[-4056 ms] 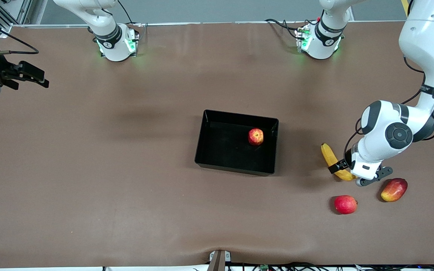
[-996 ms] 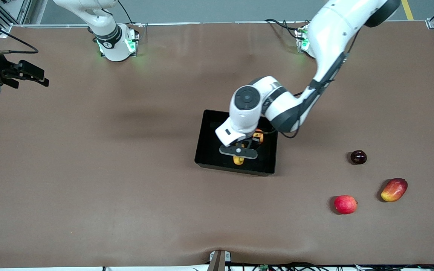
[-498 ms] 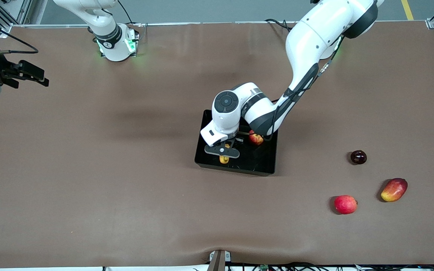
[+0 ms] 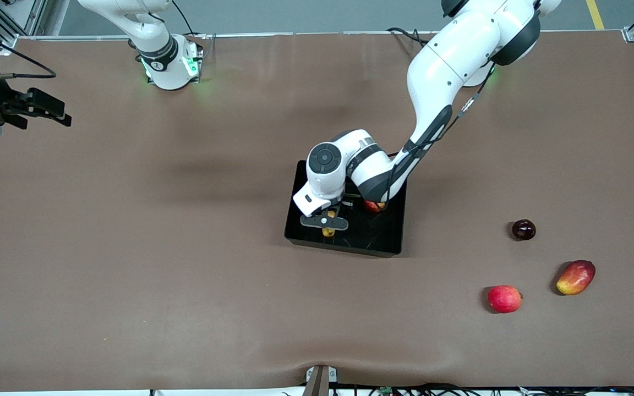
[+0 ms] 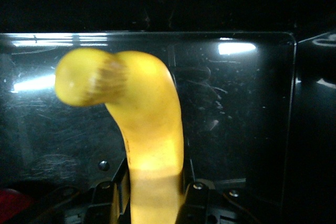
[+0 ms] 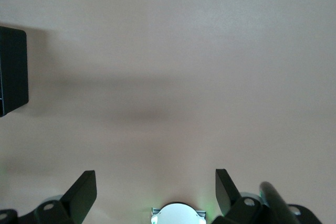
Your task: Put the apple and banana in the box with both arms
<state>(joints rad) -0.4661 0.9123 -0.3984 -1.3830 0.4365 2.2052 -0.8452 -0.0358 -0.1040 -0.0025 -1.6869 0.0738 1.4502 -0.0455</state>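
Front view: the left arm reaches from its base down to the black box (image 4: 388, 242) in the middle of the table (image 4: 185, 275), and the left gripper (image 4: 325, 224) hangs low inside it, over the part of the floor toward the right arm's end; its jaws are clamped on the banana (image 4: 328, 231), of which only a short yellow end shows below the gripper; the left wrist view shows the banana (image 5: 152, 140) pinched between the two fingers (image 5: 191, 203), its curved body and darker tip over the glossy floor of the box (image 5: 247, 119) — whether the tip touches that floor I cannot tell. The apple (image 4: 373, 207) lies in the box, toward the left arm's end, mostly hidden under the forearm. The right arm waits at its own end of the table; the right gripper (image 6: 152, 192) sits above bare table with its jaws spread wide, holding nothing. Three other fruits lie out on the table toward the left arm's end — a dark round fruit (image 4: 523, 229), a pinkish-red round fruit (image 4: 504, 298) and an oval red-and-yellow fruit (image 4: 575, 277), the last two nearer the front camera.
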